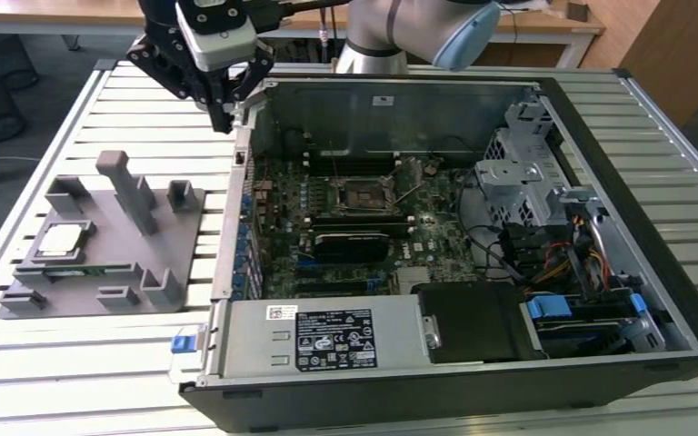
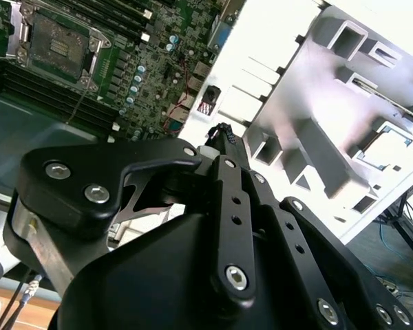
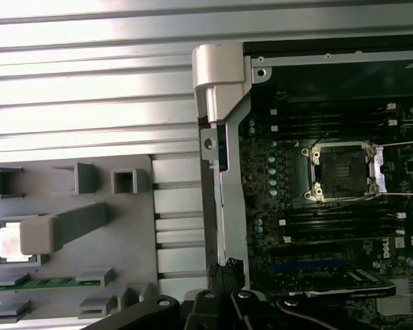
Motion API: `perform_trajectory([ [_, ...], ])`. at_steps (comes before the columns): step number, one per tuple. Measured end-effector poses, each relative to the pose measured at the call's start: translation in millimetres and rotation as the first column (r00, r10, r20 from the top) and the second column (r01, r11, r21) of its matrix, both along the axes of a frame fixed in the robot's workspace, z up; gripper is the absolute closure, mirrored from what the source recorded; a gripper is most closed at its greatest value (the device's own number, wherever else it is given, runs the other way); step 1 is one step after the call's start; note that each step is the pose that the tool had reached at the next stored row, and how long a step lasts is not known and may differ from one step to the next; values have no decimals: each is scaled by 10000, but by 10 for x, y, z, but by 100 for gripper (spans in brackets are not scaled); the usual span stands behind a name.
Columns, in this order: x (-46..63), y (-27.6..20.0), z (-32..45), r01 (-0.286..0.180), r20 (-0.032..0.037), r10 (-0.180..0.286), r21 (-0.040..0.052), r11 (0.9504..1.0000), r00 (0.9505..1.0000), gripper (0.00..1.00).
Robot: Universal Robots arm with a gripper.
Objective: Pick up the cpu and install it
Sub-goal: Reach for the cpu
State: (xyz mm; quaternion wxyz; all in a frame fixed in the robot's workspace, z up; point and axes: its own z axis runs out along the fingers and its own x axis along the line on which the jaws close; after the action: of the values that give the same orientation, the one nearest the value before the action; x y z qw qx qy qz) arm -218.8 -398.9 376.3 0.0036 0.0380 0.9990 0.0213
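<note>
Gripper (image 1: 221,123), jaws closed and empty, hovers well apart from the cpu (image 1: 61,239); pickup hasn't begun, and I'd say it needs them opened.

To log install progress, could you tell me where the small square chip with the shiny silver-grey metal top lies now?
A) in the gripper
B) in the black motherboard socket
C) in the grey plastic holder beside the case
C: the silver-topped chip rests in the grey plastic holder outside the case, and the motherboard socket is empty.
</note>
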Motion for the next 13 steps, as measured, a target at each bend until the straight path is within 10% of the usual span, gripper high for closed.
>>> perform_trajectory([
  [13, -164, 1, -22, 0, -54, 0, 2, 10000, 10000, 89],
])
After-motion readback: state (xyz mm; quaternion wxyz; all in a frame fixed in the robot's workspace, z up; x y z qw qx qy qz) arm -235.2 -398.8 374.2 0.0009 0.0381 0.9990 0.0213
